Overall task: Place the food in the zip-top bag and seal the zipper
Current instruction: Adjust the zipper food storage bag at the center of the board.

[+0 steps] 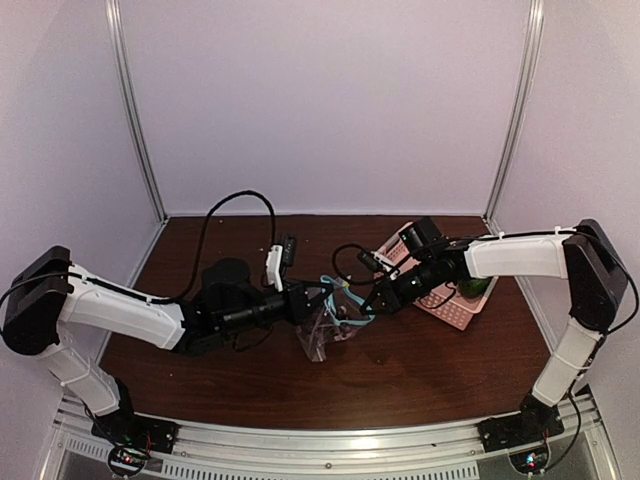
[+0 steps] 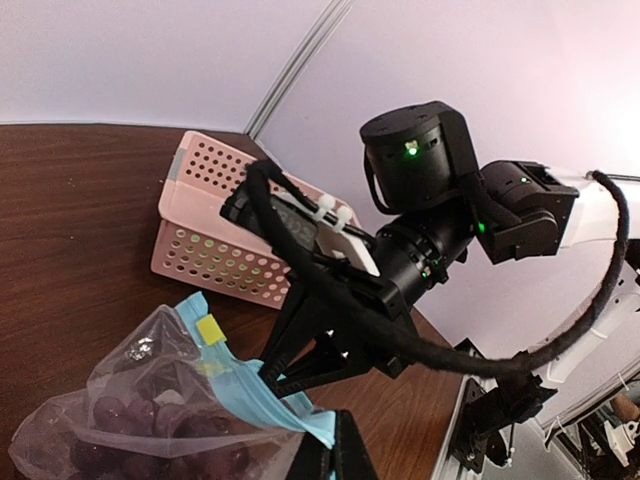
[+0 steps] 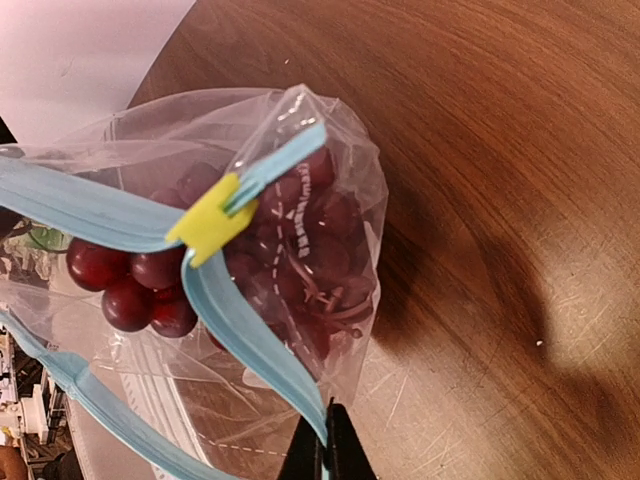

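The zip-top bag [image 1: 322, 335] stands on the table between my two grippers, its mouth held open. The dark red grapes [image 3: 130, 285] lie inside it; they also show in the left wrist view [image 2: 150, 420]. The teal zipper [image 3: 70, 205] carries a yellow slider [image 3: 210, 225] near one end. My left gripper [image 2: 335, 455] is shut on one end of the zipper strip [image 2: 235, 385]. My right gripper [image 3: 328, 450] is shut on the strip's other side; it shows in the left wrist view [image 2: 268, 380]. The green vegetable [image 1: 472, 287] lies in the pink basket [image 1: 455, 300].
The pink perforated basket [image 2: 230, 260] sits at the right rear of the table, just behind my right arm [image 1: 510, 258]. A black cable [image 1: 240, 200] loops over the left arm. White walls close in the table on three sides.
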Tool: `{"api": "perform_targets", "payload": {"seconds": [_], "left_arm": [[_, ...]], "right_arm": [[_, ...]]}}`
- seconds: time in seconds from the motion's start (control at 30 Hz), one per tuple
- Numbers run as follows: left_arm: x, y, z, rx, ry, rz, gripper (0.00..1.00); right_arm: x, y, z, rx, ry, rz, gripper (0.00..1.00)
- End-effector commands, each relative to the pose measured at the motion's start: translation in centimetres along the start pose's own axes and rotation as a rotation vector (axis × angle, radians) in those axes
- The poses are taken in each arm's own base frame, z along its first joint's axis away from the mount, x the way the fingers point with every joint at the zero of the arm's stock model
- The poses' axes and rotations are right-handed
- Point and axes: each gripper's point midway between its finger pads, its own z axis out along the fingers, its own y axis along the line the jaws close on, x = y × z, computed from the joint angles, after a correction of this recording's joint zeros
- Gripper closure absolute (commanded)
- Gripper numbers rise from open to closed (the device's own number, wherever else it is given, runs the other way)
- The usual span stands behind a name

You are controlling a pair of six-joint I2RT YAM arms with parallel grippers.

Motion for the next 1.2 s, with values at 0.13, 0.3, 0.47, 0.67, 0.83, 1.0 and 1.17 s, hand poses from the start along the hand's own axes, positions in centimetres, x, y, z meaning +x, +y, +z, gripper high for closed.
{"api": "perform_targets", "payload": {"seconds": [0.13,0.3,0.47,0.67,0.83,1.0,1.17], "left_arm": [[2.8,6.0,1.0,-0.408,0.278,0.074,1.0],[2.6,4.0,1.2,-0.408,0.373,0.108,1.0],[0.8,1.6,2.7,-0.363,0.383,0.103,1.0],[0.6,3.4,3.4,-0.484,0.414,0.154,1.0],[-0.8,4.3,3.3,-0.515,0.38,0.139,1.0],[0.2,6.1,2.9,-0.522,0.422,0.099,1.0],[0.7,5.9,2.8,-0.491,0.44,0.104,1.0]], "right_arm": [[-5.7,2.6,-5.0,0.106,-0.059,-0.152,1.0],[-7.4,1.9,-6.6,0.209,-0.087,-0.149,1.0],[-8.6,1.7,-6.5,0.221,-0.117,-0.11,1.0],[-8.7,0.2,-5.8,0.263,-0.072,-0.082,0.95],[-9.9,1.3,-7.2,0.235,-0.104,-0.107,0.75],[-10.8,-1.2,-11.4,0.316,-0.148,-0.126,0.63],[-8.3,-8.1,-14.2,0.486,-0.02,-0.207,0.52]]}}
